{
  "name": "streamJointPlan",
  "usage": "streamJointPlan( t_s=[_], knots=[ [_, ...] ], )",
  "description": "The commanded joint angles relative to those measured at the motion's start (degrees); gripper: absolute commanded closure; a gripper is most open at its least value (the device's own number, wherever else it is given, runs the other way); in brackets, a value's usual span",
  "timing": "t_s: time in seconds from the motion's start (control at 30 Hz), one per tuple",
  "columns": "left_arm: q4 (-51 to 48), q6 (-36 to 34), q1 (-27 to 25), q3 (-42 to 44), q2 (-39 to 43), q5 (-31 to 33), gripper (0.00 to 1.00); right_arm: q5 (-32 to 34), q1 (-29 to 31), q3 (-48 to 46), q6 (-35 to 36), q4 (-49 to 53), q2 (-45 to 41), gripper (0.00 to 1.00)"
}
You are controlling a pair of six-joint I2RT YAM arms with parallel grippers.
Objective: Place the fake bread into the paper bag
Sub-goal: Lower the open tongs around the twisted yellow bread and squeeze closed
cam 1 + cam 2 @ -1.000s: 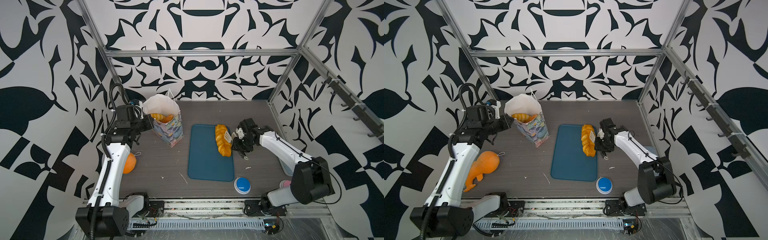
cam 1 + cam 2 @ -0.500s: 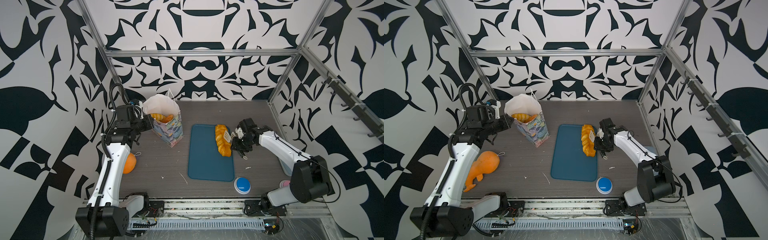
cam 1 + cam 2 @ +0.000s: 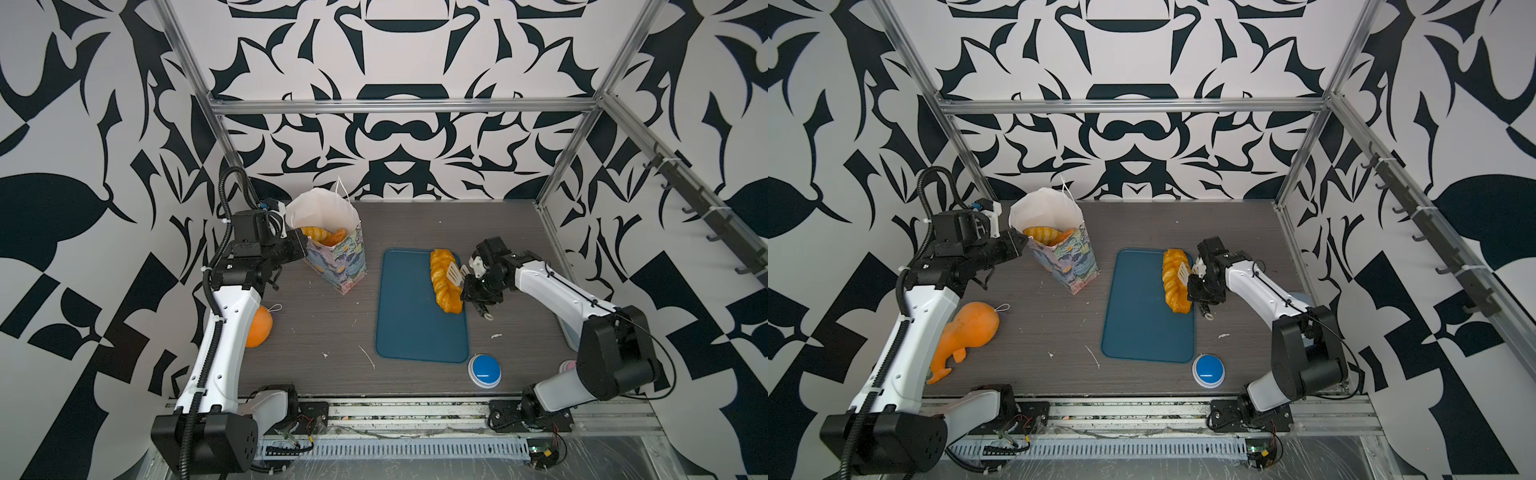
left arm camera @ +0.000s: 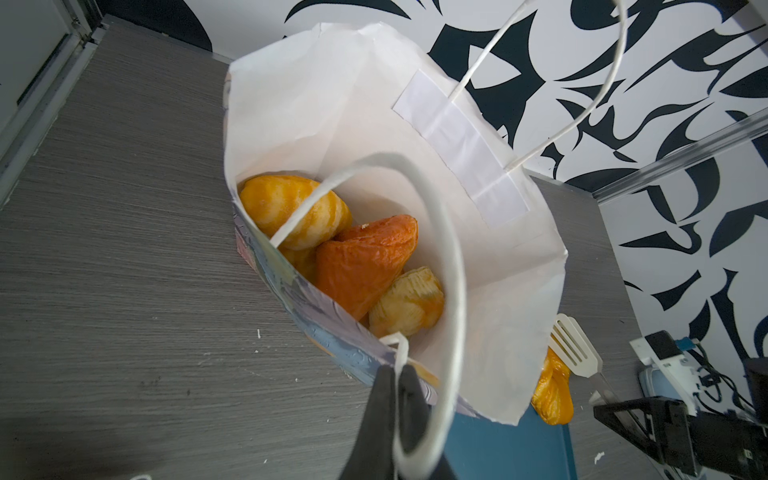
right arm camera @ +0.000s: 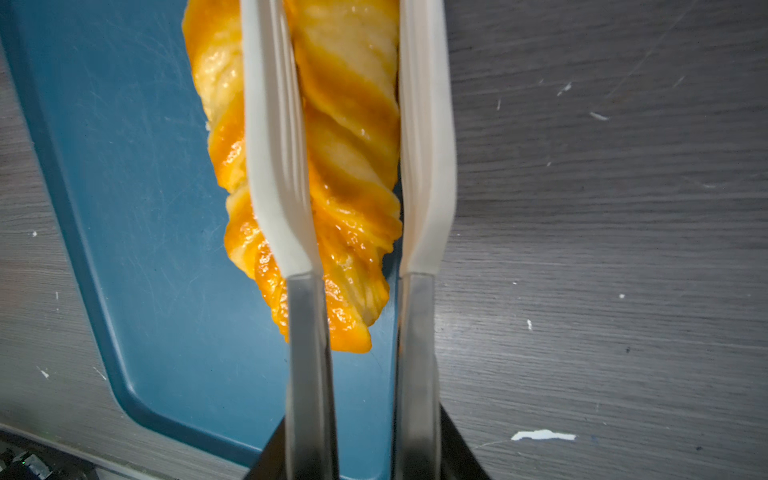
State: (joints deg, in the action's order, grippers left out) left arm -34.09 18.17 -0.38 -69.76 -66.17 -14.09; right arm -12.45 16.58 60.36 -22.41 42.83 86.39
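When looking down from above, start with the table (image 3: 324, 320). At 10 o'clock on it, the paper bag (image 3: 338, 266), mouth open, some fake bread (image 4: 361, 266) inside. Pinched shut on its string handle (image 4: 456, 282): the left hand (image 4: 395, 374). At 3 o'clock from the bag, the blue tray (image 3: 415, 324). Along the tray's 3 o'clock edge, the braided loaf (image 3: 444, 286), long way running 12 to 6. Right beside it at 3 o'clock, so nearest, the right hand (image 3: 473, 282), gripping white tongs (image 5: 274, 166). One blade on the loaf, one beside it. Likely carry next: toward 9 o'clock. No words to read.
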Motion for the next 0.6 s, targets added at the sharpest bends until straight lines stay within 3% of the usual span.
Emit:
streamJointPlan(
  t_s=[0.0,0.57],
  knots=[
    [-0.24,0.36,0.12,0.57,-0.2,-1.04,1.0,-0.73,-0.14,0.99,-0.2,-1.07,-2.47,0.63],
    [-0.24,0.3,0.12,0.67,-0.17,-1.02,1.0,-1.26,-0.13,0.81,0.0,-2.44,-7.16,0.67]
  ],
)
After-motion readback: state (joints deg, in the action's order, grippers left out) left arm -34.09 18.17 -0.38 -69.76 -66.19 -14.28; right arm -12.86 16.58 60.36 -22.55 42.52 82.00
